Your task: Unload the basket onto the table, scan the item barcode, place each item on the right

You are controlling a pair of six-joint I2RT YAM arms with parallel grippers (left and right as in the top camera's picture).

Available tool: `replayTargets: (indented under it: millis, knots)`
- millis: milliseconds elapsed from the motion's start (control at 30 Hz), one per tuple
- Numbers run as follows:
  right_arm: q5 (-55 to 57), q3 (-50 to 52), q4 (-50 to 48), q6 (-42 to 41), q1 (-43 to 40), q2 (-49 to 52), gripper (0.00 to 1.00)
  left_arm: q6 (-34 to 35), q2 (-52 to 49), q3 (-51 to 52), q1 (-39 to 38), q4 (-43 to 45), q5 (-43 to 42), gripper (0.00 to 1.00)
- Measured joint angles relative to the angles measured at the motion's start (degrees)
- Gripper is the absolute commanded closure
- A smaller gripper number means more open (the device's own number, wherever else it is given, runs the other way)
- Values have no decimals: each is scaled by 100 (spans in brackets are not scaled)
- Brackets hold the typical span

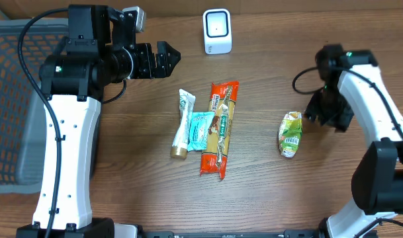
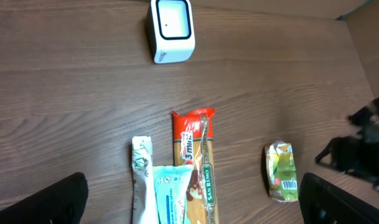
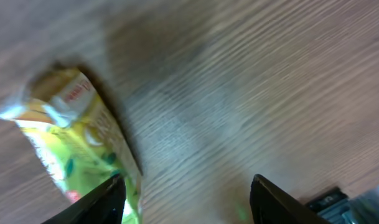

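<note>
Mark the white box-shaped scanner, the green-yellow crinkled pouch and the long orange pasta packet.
white box-shaped scanner (image 1: 218, 28), overhead view, on its windowed face.
green-yellow crinkled pouch (image 1: 291, 135), overhead view, middle of the pack.
long orange pasta packet (image 1: 219, 129), overhead view, halfway along its length.

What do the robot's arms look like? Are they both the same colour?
Yes! The left arm and right arm match: smooth white shells, chunky black joints and looping black cables, with a tiny green light showing on the right one. The left gripper and right gripper are black, each with two fingers.
</note>
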State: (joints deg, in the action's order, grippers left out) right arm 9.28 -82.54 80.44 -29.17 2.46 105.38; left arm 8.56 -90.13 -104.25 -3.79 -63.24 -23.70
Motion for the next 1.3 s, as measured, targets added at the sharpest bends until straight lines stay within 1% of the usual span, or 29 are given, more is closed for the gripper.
replayTargets:
  millis: [133,267,500,600,767,967,1033,1100,1133,1200,1267,1300]
  knots:
    - [-387,730,-450,177,66,15,39,0,0,0,0,0,0,0]
    - [-664,1062,-546,260,149,22,44,0,0,0,0,0,0,0]
    - [-1152,1093,-658,369,603,22,43,0,0,0,0,0,0,0]
    - [-1303,1093,-903,374,986,22,42,0,0,0,0,0,0,0]
    - [-1615,1093,-1362,376,1513,22,42,0,0,0,0,0,0,1]
    - [-1978,1093,-1958,566,1639,22,44,0,0,0,0,0,0,1]
    - [-2022,1058,-1926,793,1637,24,47,0,0,0,0,0,0,1]
    - [-2046,887,-1720,1043,1633,35,47,0,0,0,0,0,0,0]
    - [-2039,734,-1622,1191,1622,35,46,0,0,0,0,0,0,1]
    - [-2000,352,-1432,1427,1578,39,41,0,0,0,0,-2,0,1]
    - [-1921,-140,-1335,1694,1482,39,27,0,0,0,0,-2,0,1]
    - [-1875,-365,-1351,1864,1425,39,24,0,0,0,0,0,0,0]
